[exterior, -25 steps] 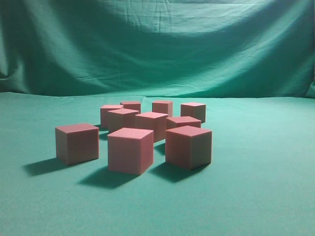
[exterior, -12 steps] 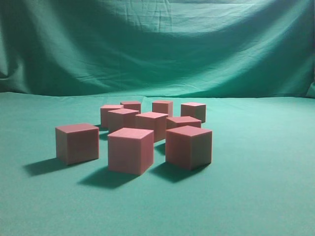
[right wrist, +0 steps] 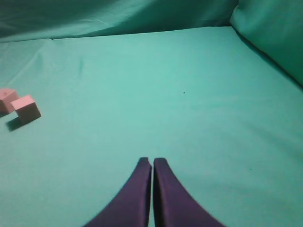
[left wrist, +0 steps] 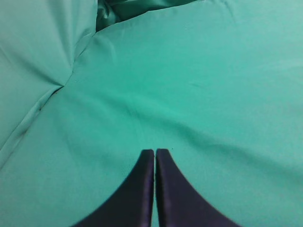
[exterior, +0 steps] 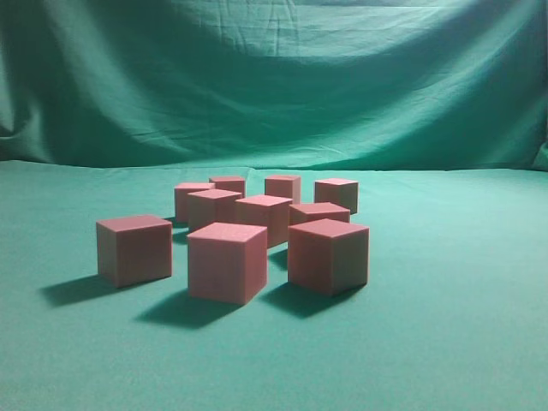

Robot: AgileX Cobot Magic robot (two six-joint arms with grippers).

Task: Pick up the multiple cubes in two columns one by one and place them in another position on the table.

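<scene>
We saw the cubes [exterior: 250, 227] gathered near the middle of the table [exterior: 462, 325], ten of them as far as we could count, all pinkish-red and plain-faced, resting on the teal-green cloth. Three stood nearest the camera: one at about 9 o'clock of the group [exterior: 134, 249], one at 6 o'clock [exterior: 226, 262], and one at roughly 4 o'clock [exterior: 329, 255], each standing apart from its neighbours and throwing a shadow toward the lower left. Behind them the rest sat closer together in rows running back toward 12 o'clock; we could not tell for certain whether the rear cubes touched one another, since they overlapped in the low exterior view. The green backdrop [exterior: 274, 86] hung behind, wrinkled.

Neither arm appeared in the exterior view. In the left wrist view the left gripper [left wrist: 155, 153] had its dark fingers pressed together, holding nothing, over bare cloth. In the right wrist view the right gripper [right wrist: 152, 162] likewise had its fingers together and empty, with two cubes [right wrist: 19, 106] well away at about 10 o'clock, near the frame's left edge.
</scene>
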